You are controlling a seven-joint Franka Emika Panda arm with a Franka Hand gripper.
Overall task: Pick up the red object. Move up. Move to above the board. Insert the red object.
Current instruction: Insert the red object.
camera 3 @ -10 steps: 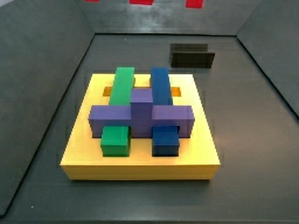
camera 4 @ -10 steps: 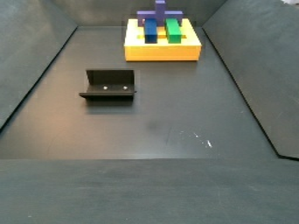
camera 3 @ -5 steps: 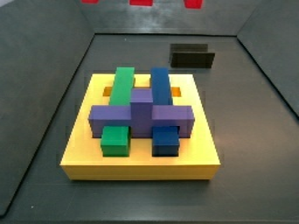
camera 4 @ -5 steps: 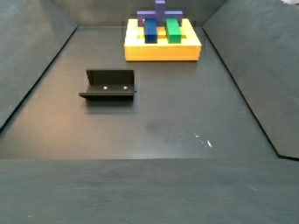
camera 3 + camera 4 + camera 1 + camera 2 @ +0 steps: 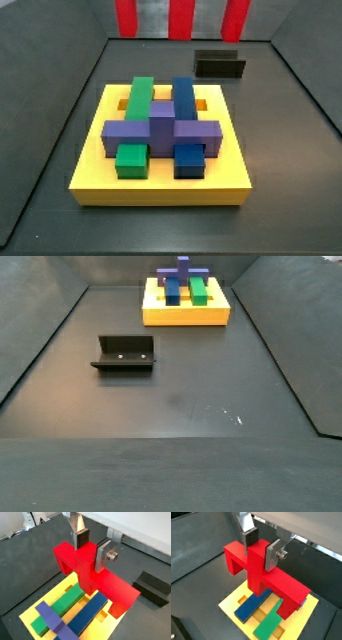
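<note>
My gripper [image 5: 92, 548] is shut on the central stem of the red object [image 5: 93, 572], a bright red arch piece. It holds the piece in the air above the board [image 5: 28, 619]; both wrist views show this, and in a wrist view the gripper [image 5: 262, 546] grips the red object [image 5: 258, 569] over the board's edge [image 5: 231, 601]. In a side view the red object's legs and stem [image 5: 181, 18] hang at the top edge, beyond the yellow board [image 5: 160, 190]; the gripper is out of frame there. The far board [image 5: 187, 317] shows no red piece.
On the board lie a green block [image 5: 138, 98] and a blue block [image 5: 183, 98] with a purple cross-shaped block [image 5: 163, 130] across them. The fixture [image 5: 221, 65] stands on the dark floor beyond the board, also seen in a side view [image 5: 124, 353]. Grey walls enclose the floor.
The red object has come down: only small red tips showed at the top edge of the side view before, now three longer red bars hang there. Board and fixture have not moved.
</note>
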